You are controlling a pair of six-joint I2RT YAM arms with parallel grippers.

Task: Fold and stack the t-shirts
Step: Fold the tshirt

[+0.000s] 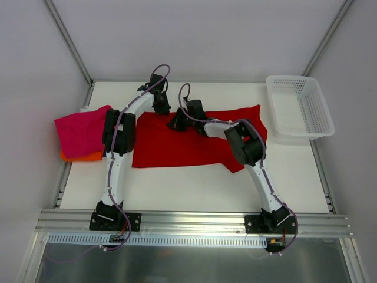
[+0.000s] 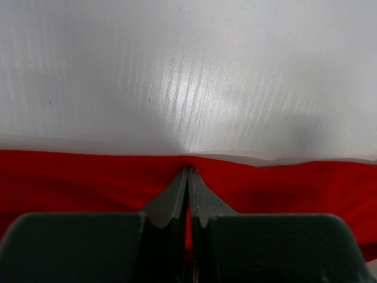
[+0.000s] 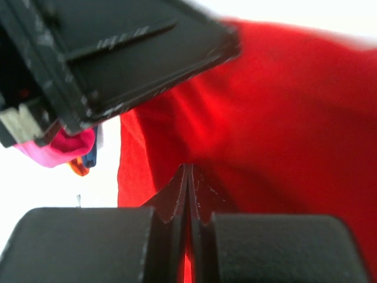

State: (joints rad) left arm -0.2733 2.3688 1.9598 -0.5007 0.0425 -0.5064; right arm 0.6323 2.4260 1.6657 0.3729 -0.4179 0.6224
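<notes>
A bright red t-shirt (image 1: 188, 141) lies spread across the middle of the white table (image 1: 194, 188). My left gripper (image 1: 162, 110) is at its far left edge; in the left wrist view the gripper (image 2: 188, 169) is shut, with red cloth (image 2: 88, 183) pinched between the fingers. My right gripper (image 1: 175, 124) sits just right of it on the shirt's far part, and the right wrist view shows it (image 3: 188, 167) shut on the red cloth (image 3: 277, 130). Folded t-shirts are stacked at the left: magenta-pink (image 1: 82, 130) over orange (image 1: 79, 156). A blue edge (image 3: 89, 158) shows in the stack.
A white plastic mesh basket (image 1: 300, 106) stands at the table's far right corner. Metal frame rails run along the table's sides and near edge (image 1: 194, 221). The left arm's black housing (image 3: 106, 53) fills the upper left of the right wrist view.
</notes>
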